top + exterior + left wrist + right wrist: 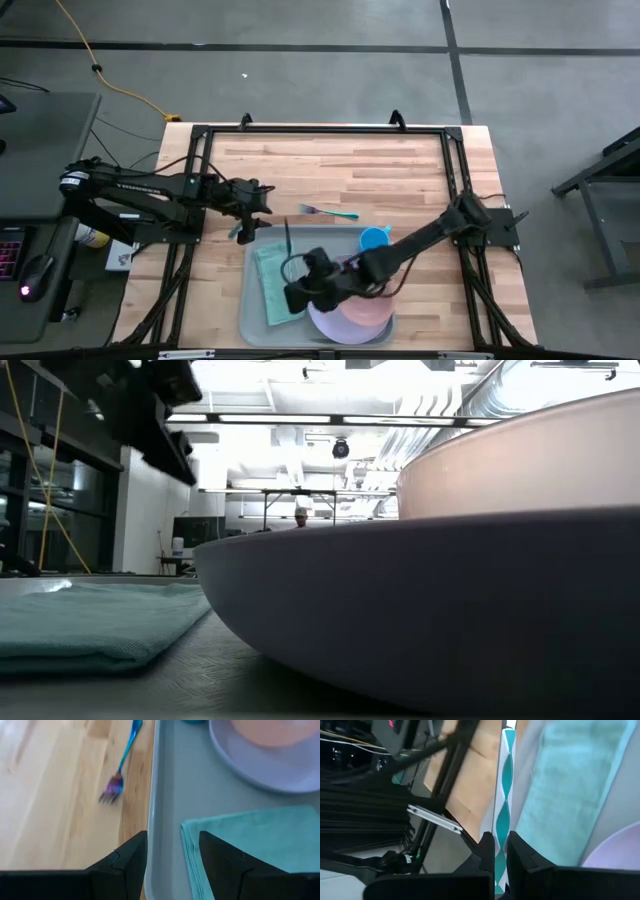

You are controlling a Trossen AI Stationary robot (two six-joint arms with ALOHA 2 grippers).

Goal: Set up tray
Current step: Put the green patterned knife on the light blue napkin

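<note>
Tray (252, 322): large, flat, grey-blue, rounded corners, low rim; lying at the near middle of the wooden table (350, 165), long side running along the near edge.

Teal folded cloth (272, 280): flat inside the tray along its left side; just beside the plate.

Lavender plate (322, 325): inside the tray, near right part; carrying a pink dish (368, 312) on top; partly covered from above by the right arm.

Blue cup (373, 238): at the tray's far right corner, just beyond the plate.

Fork (328, 211): iridescent blue and purple; on bare wood just beyond the tray's far edge, apart from it.

Left gripper (245, 218): reaching in from the table's left side, hanging over the tray's far left corner; fingers (125, 862) apart, one to each side of the tray's left rim, one over wood and the other over the cloth's edge; clamped on nothing.

Right gripper (297, 295): reaching in from the table's right edge, across the plate, ending over the cloth; jaws pressed together on a slim teal-and-white wavy-patterned strip (504, 780), seen edge-on between them; kind of object not clear.
</note>
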